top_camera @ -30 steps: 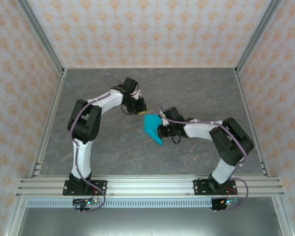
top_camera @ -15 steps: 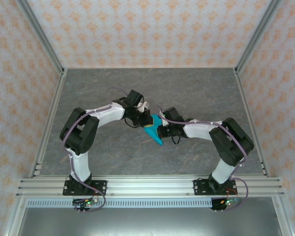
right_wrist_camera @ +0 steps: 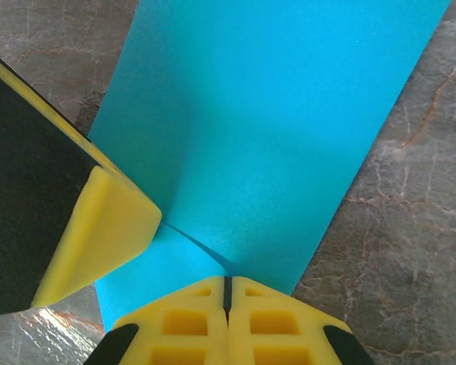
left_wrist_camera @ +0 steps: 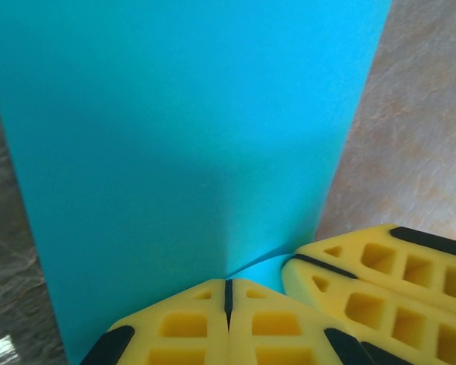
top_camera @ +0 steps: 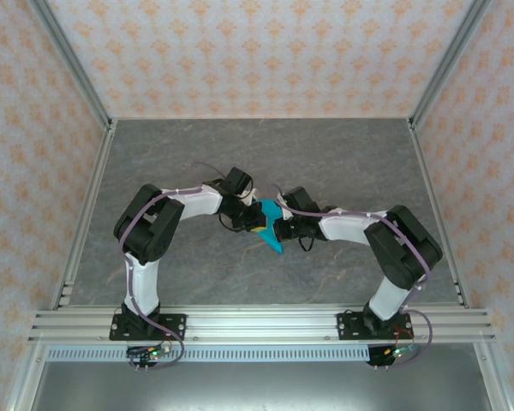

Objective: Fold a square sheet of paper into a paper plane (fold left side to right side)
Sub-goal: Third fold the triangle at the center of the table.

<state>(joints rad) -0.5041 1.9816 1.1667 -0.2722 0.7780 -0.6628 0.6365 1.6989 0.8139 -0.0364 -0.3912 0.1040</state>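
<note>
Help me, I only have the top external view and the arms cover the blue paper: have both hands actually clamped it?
Observer: In the left wrist view, the left hand is pinched shut on the edge of the blue paper.
Operator: And the right one?
Observer: Its wrist view shows the right hand shut on the same paper as well.
Operator: How close are the two grips?
Observer: Side by side on one edge, with a short crease running in the paper between them. I cannot tell whether the hands touch.
</note>
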